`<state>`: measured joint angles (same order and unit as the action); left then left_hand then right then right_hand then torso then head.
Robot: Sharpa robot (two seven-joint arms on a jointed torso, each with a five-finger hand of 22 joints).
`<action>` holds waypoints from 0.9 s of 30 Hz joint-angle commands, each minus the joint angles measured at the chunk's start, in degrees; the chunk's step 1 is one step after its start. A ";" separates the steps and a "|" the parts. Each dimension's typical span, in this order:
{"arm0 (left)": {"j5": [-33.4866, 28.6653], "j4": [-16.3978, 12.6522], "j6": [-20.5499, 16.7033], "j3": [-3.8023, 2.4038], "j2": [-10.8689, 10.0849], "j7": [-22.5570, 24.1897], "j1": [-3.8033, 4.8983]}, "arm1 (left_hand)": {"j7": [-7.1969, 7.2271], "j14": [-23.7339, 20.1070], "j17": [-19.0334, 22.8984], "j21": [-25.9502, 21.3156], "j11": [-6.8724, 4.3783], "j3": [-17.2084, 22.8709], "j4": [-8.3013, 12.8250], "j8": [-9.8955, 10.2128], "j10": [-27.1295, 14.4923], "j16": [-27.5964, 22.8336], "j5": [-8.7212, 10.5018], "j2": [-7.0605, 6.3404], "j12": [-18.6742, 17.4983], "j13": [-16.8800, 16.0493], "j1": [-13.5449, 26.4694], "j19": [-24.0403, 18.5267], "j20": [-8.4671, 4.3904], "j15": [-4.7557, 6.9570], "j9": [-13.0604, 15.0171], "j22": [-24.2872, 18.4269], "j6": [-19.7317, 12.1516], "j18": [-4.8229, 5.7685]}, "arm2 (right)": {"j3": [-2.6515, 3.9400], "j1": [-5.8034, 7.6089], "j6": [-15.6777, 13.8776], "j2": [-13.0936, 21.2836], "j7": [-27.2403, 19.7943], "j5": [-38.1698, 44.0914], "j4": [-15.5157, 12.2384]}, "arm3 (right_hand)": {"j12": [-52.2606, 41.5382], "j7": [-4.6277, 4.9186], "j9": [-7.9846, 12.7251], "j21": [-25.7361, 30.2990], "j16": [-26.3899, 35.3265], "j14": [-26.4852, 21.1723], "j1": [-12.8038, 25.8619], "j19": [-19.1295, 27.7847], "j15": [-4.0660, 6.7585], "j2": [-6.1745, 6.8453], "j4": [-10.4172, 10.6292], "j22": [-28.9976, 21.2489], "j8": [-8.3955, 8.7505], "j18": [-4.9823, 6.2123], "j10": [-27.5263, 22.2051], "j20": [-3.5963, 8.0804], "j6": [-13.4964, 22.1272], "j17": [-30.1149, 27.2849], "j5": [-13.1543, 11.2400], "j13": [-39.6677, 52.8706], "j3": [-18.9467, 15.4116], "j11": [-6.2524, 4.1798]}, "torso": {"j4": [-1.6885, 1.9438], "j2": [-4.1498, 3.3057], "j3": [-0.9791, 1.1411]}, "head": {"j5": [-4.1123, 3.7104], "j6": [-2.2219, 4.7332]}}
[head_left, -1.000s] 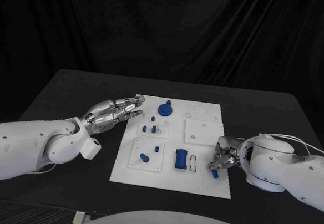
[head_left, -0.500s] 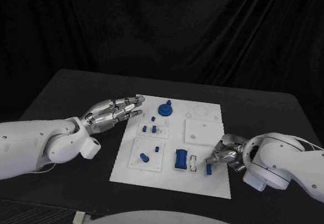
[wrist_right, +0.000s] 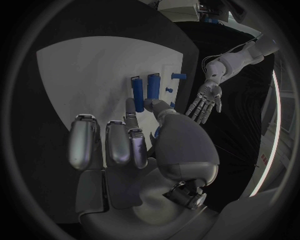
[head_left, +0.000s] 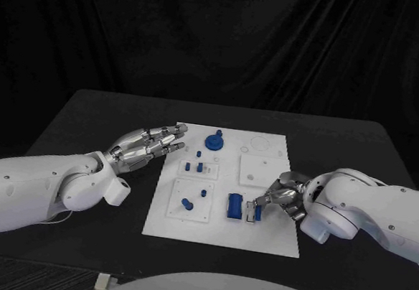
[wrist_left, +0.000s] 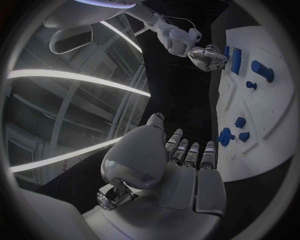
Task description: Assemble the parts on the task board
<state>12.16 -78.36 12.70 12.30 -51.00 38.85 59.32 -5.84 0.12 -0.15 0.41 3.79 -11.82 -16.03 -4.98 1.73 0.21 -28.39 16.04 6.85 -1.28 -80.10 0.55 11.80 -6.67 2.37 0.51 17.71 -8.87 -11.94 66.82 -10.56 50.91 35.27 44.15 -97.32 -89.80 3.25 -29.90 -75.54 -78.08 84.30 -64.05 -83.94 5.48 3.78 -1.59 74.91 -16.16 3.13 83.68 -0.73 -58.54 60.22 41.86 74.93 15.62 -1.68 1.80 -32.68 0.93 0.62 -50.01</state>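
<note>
The white task board (head_left: 221,235) lies mid-table. My right hand (head_left: 284,197) is over its right side and pinches a small blue peg (head_left: 257,212) between thumb and finger, just beside the upright blue block (head_left: 234,206). In the right wrist view the blue peg (wrist_right: 138,94) sits at the fingertips next to the blue block (wrist_right: 154,85). My left hand (head_left: 147,145) hovers at the board's left edge with fingers straight and apart, holding nothing. From the left wrist, the left hand (wrist_left: 181,165) points along the board (wrist_left: 275,115).
Other blue parts stand on the board: a round knob (head_left: 213,143) at the far end, small pegs (head_left: 194,165) on a raised square, and a short piece (head_left: 186,203) on the near-left square. A white square panel (head_left: 258,172) lies just beyond my right hand.
My right hand has carried the blue peg leftward from the board's right edge to a spot beside the blue block. The left hand has stayed put.
</note>
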 commanded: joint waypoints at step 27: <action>-0.09 0.14 1.57 -0.05 0.30 -0.08 -0.12 | -0.25 0.09 0.00 0.00 0.59 0.19 -0.22 -0.14 -0.16 0.10 -0.20 -0.06 -0.07 0.02 -0.34 -0.09 0.52 -0.37 -0.03 -0.07 -0.23 -0.42 | -0.01 -1.17 -0.82 -2.18 0.62 -0.22 1.45 | -0.20 -0.15 -0.06 0.60 0.39 1.08 0.98 -1.75 -0.24 -0.40 -3.97 10.64 -0.90 0.20 6.32 -0.25 2.01 -1.24 -10.72 15.07 5.64 0.24 | -0.01 0.01 0.01 | 0.36 0.01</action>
<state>12.17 -78.16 13.43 12.30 -50.81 38.41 59.28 -5.84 0.12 -0.17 0.41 4.00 -11.82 -16.03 -4.98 1.51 0.21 -28.39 16.04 6.84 -1.27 -80.10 0.35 12.01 -6.66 2.36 0.51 17.71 -8.87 -11.96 65.83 -12.56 48.87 35.41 43.50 -95.70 -89.79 3.08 -29.96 -75.33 -78.08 84.29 -63.17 -83.94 5.44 3.89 -4.98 74.90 -16.69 3.13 83.67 -0.73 -56.89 59.03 31.25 74.92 20.19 -1.67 1.78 -32.69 0.93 0.93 -49.99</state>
